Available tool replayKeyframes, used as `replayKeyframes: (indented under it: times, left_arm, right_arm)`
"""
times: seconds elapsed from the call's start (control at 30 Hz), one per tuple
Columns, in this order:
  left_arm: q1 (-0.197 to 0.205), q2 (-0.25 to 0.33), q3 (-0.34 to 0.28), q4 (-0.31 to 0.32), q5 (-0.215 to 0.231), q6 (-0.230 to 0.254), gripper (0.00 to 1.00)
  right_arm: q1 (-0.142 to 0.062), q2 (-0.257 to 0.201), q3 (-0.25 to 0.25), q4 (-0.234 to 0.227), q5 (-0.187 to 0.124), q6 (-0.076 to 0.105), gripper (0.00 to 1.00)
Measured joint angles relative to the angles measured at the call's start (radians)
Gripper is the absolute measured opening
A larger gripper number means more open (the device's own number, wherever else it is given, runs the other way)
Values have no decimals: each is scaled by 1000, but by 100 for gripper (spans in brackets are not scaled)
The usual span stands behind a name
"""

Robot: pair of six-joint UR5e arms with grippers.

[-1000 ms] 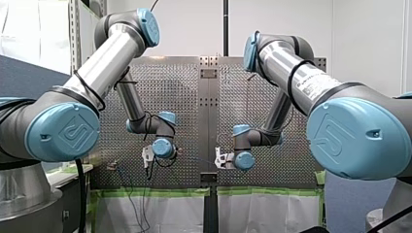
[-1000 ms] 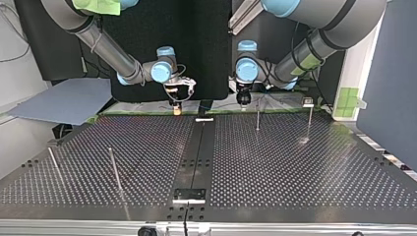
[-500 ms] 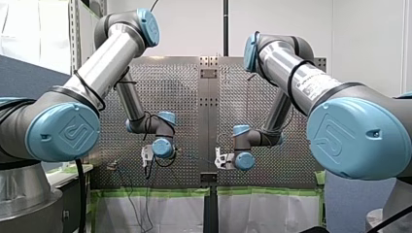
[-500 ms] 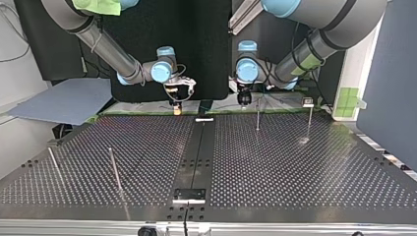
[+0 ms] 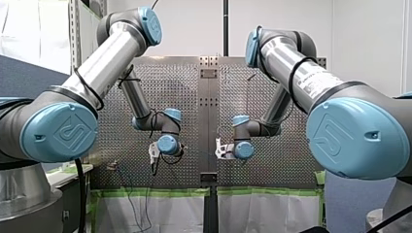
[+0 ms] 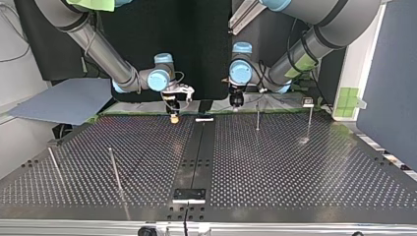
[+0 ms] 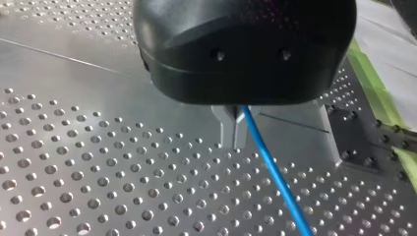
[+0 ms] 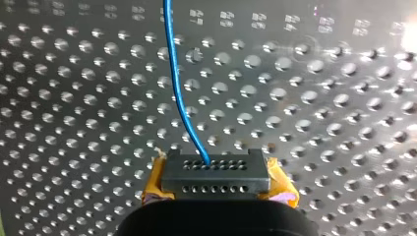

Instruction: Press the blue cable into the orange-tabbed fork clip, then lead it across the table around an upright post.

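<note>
- The left arm's claw (image 7: 234,141), black with metal fingers, is pinched together on the thin blue cable (image 7: 275,178), which slants away over the perforated metal table (image 6: 295,167).
- The right arm's claw (image 8: 215,172), yellow-padded, is clamped on the same cable.
- In the top view both claws hang by the table's far edge, apart, one on each side of its centre strip.
</note>
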Motion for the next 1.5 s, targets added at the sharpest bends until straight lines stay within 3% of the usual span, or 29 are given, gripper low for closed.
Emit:
replayKeyframes:
  times: [0.23,0.4,1.07,1.5]
  left_arm:
    - [-25,13,35,-35,-6,17,0]
    - [-35,52,60,-69,-12,3,0]
    - [-39,208,64,-109,-21,-5,0]
    - [-37,219,64,-122,-2,-14,0]
  right_arm:
    - [-5,-44,-4,34,-2,1,0]
    - [-8,-88,-4,49,-2,1,0]
    - [1,-195,-8,70,0,3,0]
    - [4,-267,-13,74,-1,3,0]
